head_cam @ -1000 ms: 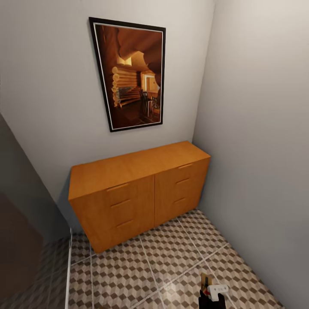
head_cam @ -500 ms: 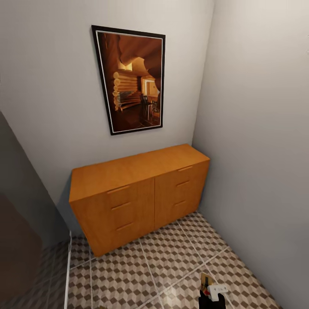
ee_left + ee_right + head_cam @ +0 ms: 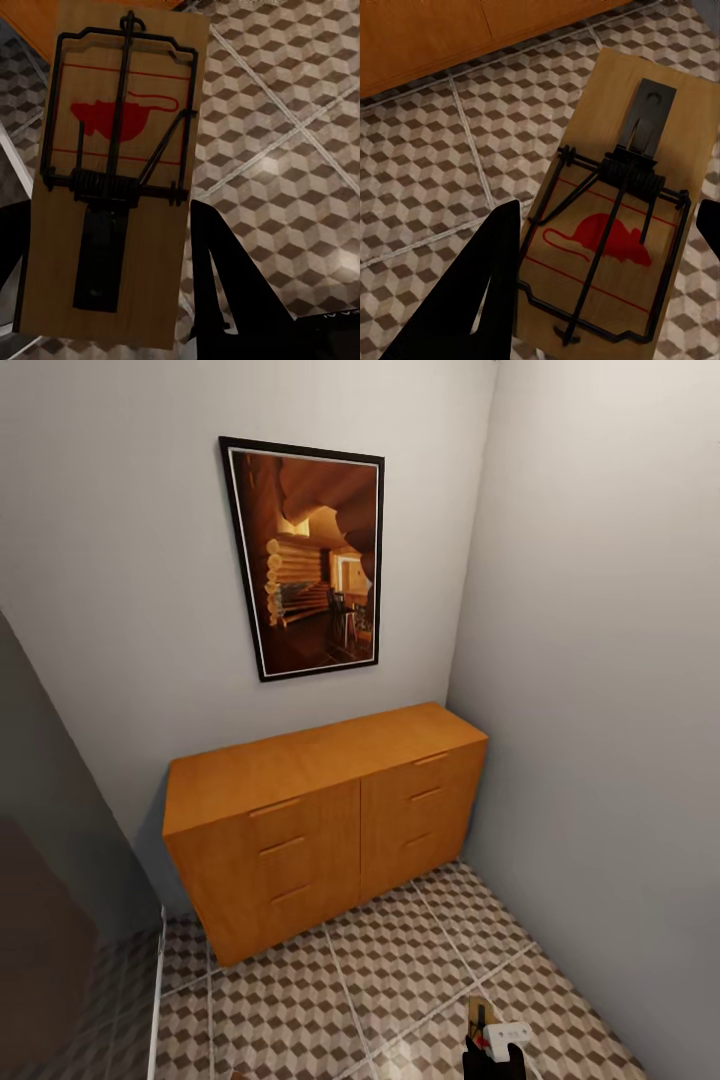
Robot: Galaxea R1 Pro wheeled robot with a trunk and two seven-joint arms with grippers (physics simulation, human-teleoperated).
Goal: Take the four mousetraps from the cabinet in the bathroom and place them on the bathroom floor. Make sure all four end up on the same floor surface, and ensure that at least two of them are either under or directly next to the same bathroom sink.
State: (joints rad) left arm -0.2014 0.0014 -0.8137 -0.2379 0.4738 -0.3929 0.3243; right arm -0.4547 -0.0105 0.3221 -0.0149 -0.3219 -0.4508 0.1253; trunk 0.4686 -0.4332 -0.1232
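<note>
I am holding one trap [image 3: 112,180] pinched in my left hand [image 3: 105,300], its dark fingers [image 3: 225,285] flanking the wooden plate. My right hand [image 3: 607,300] is pinching a second trap [image 3: 619,202] the same way; it is also showing at the low edge of the head view [image 3: 480,1020]. Both are hanging above the floor [image 3: 330,1000], in front of the cabinet [image 3: 320,820], whose drawers are all shut. Judged step: carrying traps to placement. The next move calls for lowering each flat onto the tiles.

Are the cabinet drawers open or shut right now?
Shut. In the head view all six drawer fronts of the cabinet sit flush, with no gap or drawer pulled out.
</note>
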